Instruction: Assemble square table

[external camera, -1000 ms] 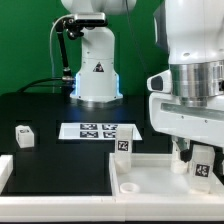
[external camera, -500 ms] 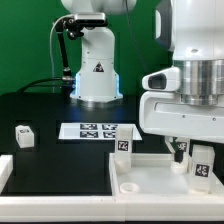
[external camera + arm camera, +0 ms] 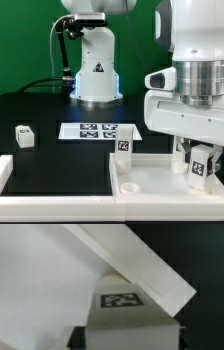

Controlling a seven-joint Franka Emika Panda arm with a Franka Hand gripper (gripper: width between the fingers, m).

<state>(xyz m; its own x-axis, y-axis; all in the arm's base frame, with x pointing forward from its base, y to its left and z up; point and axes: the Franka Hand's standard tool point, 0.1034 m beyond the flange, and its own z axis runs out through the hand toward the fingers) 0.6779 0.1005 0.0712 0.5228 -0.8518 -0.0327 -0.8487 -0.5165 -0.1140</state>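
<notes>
Only the exterior view shows the marker board (image 3: 98, 130), a loose leg block (image 3: 23, 135) on the black table (image 3: 50, 110), and a standing leg block (image 3: 123, 146) at a corner of the square table slab (image 3: 150, 178). The wrist view shows the gripper (image 3: 125, 341) clamped on a tagged leg block (image 3: 122, 300) beside the slab's raised rim (image 3: 150, 274). The arm points straight down over the slab, at the exterior view's right.

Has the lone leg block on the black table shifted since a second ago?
No. The leg block keeps its spot, to the exterior view's left of the marker board.
</notes>
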